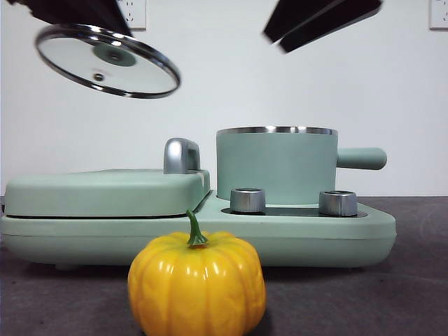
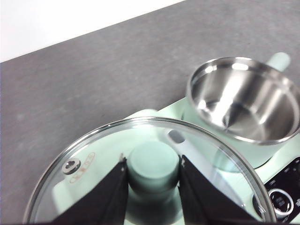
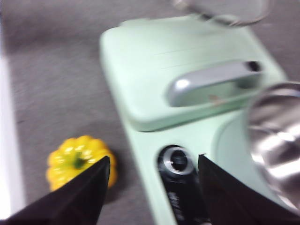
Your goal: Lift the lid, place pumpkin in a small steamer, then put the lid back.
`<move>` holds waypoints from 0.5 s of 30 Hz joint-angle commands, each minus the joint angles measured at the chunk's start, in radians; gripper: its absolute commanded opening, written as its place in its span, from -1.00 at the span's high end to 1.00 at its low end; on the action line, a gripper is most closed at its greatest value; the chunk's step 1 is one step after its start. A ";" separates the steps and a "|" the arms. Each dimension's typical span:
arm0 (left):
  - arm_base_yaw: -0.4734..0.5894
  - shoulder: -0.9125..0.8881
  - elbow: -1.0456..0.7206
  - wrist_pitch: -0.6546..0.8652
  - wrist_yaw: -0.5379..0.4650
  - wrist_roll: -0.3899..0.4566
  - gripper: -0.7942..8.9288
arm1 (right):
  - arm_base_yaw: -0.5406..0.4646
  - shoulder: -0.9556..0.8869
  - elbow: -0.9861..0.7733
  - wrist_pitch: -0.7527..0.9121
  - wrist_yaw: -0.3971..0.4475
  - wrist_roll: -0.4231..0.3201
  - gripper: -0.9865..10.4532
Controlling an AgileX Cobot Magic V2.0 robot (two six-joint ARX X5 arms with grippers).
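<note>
You have the lid (image 1: 107, 61) lifted clear of the small steamer (image 1: 276, 166), held high and off to the griddle-cover side of it, tilted so its rim dips toward the pot; the left gripper (image 2: 153, 174) has its two jaws closed on the mint-green knob (image 2: 153, 168), one on each flank, which is why the glass hangs level enough to see through in the left wrist view. Parking it up there leaves the steamer's mouth open, and its steel bowl looks empty from above. The pumpkin (image 1: 197, 283) sits upright on the dark table (image 1: 413, 280) in front of the appliance, below and nearer the camera than the steamer, stem up, touching nothing else. Your right gripper (image 3: 153, 174) hangs above the control-knob strip in front of the steamer with its jaws spread wide and nothing between them, the pumpkin just outside one jaw in the right wrist view; that picture is blurred, so the arm seems to be in motion. Judging by this, the lid step is done and the pick is next: you will need those wide jaws centred over the pumpkin, since its glossy ribbed skin could slip under an off-centre pinch
</note>
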 commanded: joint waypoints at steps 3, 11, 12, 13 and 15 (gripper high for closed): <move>0.027 -0.061 0.016 0.036 -0.001 -0.004 0.80 | 0.086 0.102 0.016 0.011 -0.036 -0.024 0.17; 0.066 -0.092 0.016 0.044 -0.001 -0.004 0.81 | 0.174 0.275 0.016 0.012 -0.045 -0.025 0.12; 0.067 -0.092 0.016 0.044 -0.001 -0.004 0.80 | 0.179 0.290 0.016 0.013 -0.045 -0.025 0.11; 0.067 -0.092 0.016 0.045 -0.001 -0.004 0.80 | 0.184 0.303 0.016 0.013 -0.045 -0.025 0.10; 0.067 -0.092 0.016 0.047 -0.001 -0.003 0.80 | 0.191 0.332 0.016 0.013 -0.045 -0.032 0.07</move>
